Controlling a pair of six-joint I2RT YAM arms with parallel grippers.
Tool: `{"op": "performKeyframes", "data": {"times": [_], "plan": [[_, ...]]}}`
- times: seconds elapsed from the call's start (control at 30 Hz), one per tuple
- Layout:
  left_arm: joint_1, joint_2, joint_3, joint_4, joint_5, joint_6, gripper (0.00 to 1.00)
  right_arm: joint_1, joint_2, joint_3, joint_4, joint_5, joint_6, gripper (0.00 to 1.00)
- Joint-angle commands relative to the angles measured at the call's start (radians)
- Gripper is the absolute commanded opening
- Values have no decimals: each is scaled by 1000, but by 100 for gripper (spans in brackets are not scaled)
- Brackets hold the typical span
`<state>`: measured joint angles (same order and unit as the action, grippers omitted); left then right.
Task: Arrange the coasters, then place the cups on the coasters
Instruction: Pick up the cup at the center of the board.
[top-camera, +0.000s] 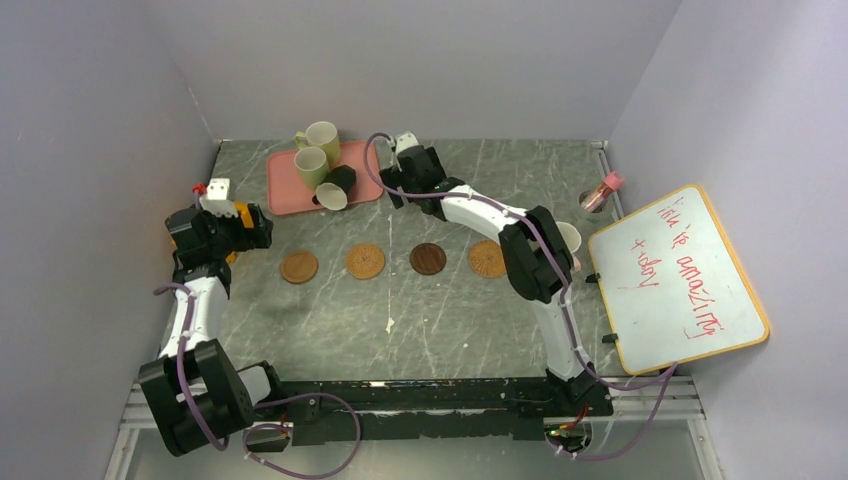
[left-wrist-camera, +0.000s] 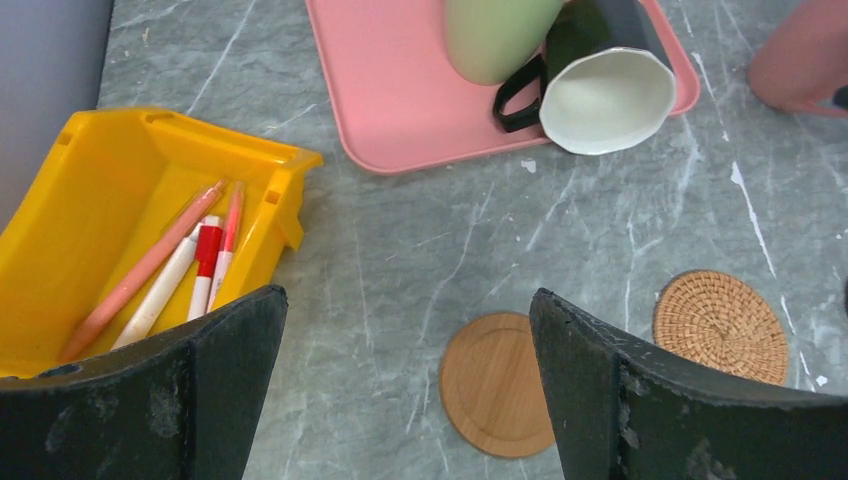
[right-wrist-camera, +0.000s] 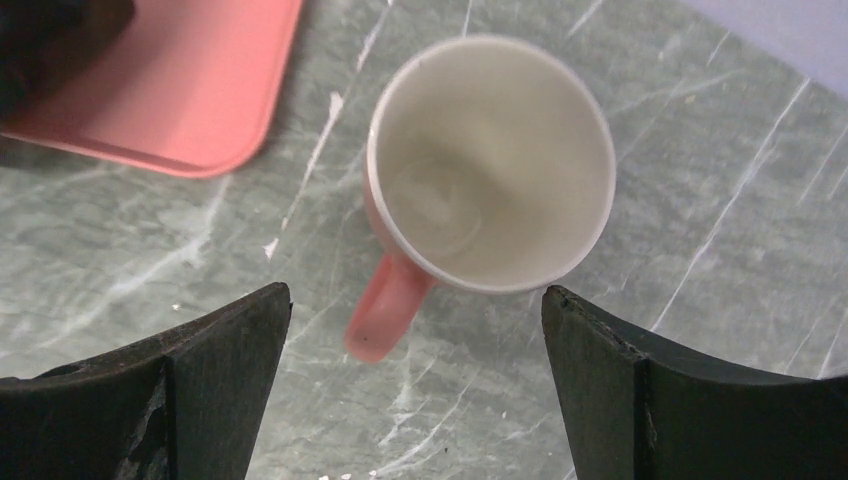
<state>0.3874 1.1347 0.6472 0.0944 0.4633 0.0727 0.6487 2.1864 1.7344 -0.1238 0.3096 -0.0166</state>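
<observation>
Right gripper (right-wrist-camera: 410, 295) is held over the round pink ceramic mug (right-wrist-camera: 490, 160), jaws wide apart & empty, prob. to grab it. Mug is stood upright by the far edge of the grey stone table (top-camera: 480, 320), beside the flat pink tray (right-wrist-camera: 200, 80); pale inside. Four round brown coasters (top-camera: 365, 261) are lined up mid-table, bare. Left gripper (left-wrist-camera: 407, 295) is spread apart too.

pink tray (top-camera: 285, 190), yellow bin (left-wrist-camera: 100, 200), whiteboard (top-camera: 680, 280)

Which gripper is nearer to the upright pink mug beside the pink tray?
Right. The right gripper hovers open just above the pink mug. The left gripper, also open, is well away from it, near the smooth wooden coaster and the yellow bin.
</observation>
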Motion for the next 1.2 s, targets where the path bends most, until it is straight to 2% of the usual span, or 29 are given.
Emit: {"op": "performKeyframes", "data": {"times": [0.0,0.27,0.6,0.83,1.1,1.17], "plan": [[12,-14,-12,56,80,-28,96,-7,9,47,-14,69,50,100],[19,-3,-24,67,99,-36,96,-52,41,37,-10,66,98,95],[21,14,-25,72,111,-40,96,-87,44,43,-4,-68,92,81],[22,33,-20,64,122,-37,96,-87,50,50,-4,-94,67,60],[23,21,-23,66,127,-34,96,-87,49,58,-2,-92,54,28],[22,24,-23,65,127,-34,96,-87,46,58,-1,-93,46,16]]}}
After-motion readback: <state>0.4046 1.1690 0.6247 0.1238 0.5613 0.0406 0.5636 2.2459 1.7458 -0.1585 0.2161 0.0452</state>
